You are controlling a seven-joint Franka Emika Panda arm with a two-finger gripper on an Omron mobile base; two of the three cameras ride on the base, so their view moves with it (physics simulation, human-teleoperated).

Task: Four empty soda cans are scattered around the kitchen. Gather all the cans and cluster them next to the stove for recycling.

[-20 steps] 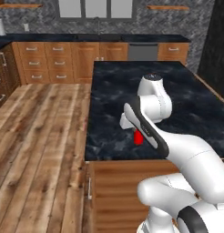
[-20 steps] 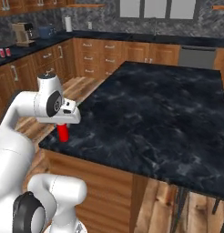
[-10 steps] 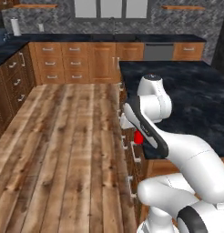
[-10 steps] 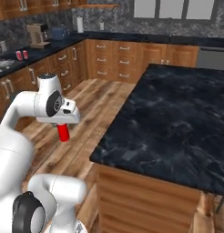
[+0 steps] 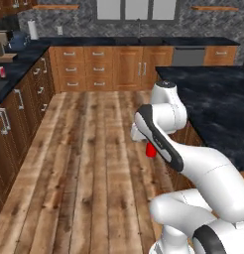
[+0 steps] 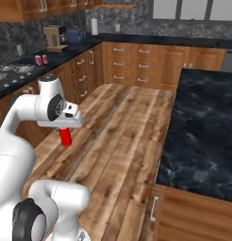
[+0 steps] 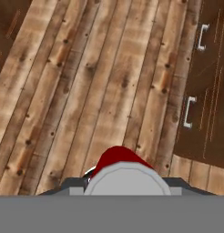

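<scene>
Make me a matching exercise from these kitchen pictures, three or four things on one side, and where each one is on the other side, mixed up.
Things:
1. red can
2. two cans
3. coffee machine
4. paper towel roll

Places:
A. far along the left counter, near the corner
B. held in the gripper over the wood floor
C. left counter, nearer than the coffee machine
D. back corner, by the wall

Pairs: 1-B, 2-C, 3-A, 4-D

A home kitchen: reddish wood cabinets [image 5: 99, 62] with drawer handles line the walls under black marbled counters [image 6: 203, 122], a coffee machine [image 6: 54, 37] stands by a grey tiled backsplash [image 5: 74, 22], and the floor [image 5: 89, 163] is wood plank.
</scene>
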